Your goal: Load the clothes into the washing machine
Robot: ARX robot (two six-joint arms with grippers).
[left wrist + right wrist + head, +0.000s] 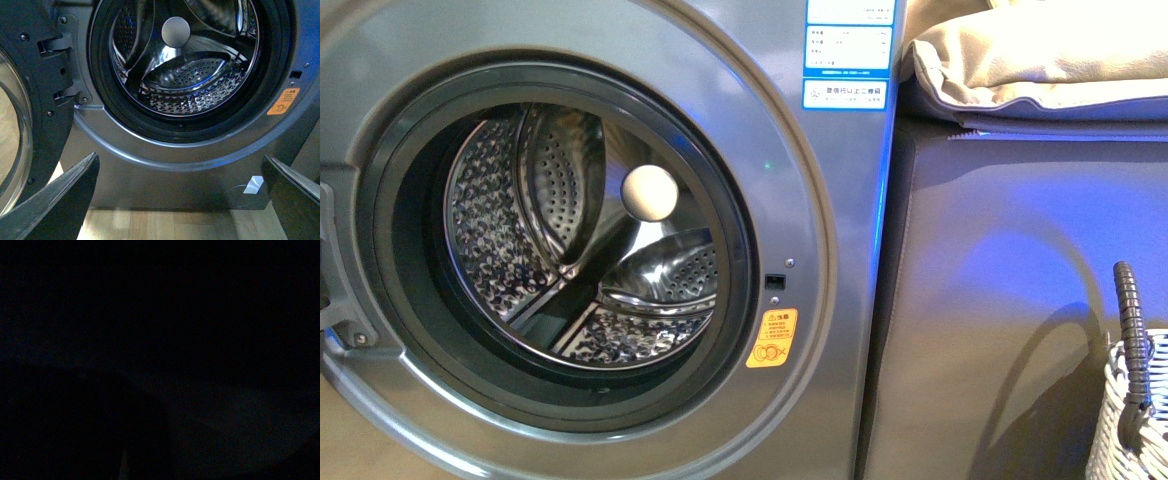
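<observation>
The silver-grey washing machine (820, 300) fills the left of the front view, its door open and its perforated steel drum (580, 250) holding no fabric that I can see. The left wrist view shows the drum (185, 75) too, with the open door (20, 125) beside it. My left gripper (182, 200) is open and empty, low in front of the machine's base, over the wooden floor. The navy clothes are out of view. The right wrist view is dark. Neither arm shows in the front view.
A beige-grey cabinet (1020, 300) stands to the right of the machine with beige cushions (1040, 60) on top. A white woven basket (1135, 410) with a dark handle sits at the lower right. An orange warning sticker (772, 338) marks the machine's front.
</observation>
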